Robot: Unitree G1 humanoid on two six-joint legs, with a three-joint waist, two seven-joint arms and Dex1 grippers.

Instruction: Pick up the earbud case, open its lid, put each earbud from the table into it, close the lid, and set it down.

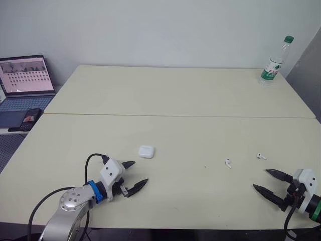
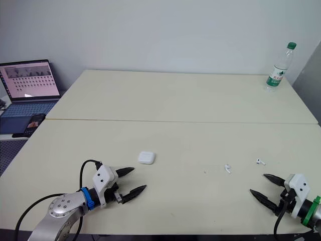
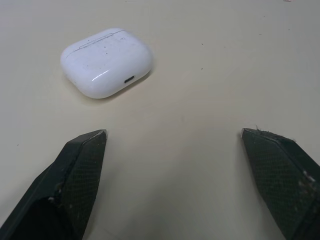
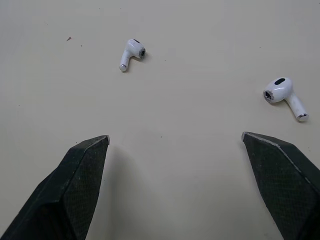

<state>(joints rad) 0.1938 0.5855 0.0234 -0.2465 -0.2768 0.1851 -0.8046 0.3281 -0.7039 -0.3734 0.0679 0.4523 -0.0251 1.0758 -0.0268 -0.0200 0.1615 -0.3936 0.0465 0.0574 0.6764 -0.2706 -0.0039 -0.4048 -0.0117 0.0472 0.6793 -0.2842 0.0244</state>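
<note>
I see the earbud case (image 1: 146, 151) lying lid-closed on the table (image 1: 175, 100), left of centre toward the near edge. My left gripper (image 1: 140, 172) sits just short of it, fingers spread wide and gripping nothing. The near earbud (image 1: 228, 163) and far earbud (image 1: 260, 156) lie apart, further right. My right gripper (image 1: 260, 178) rests near them, fingers likewise spread and empty. A water bottle (image 1: 273, 63) stands at the far right corner.

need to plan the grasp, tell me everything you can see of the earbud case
The earbud case is a white rounded box of glossy plastic, speckled with dark marks. Its lid is shut, the seam line visible, and a charging port faces the open left gripper. It lies flat on the cream table, ahead of that gripper's fingertips and apart from them; nothing else touches it.
</note>
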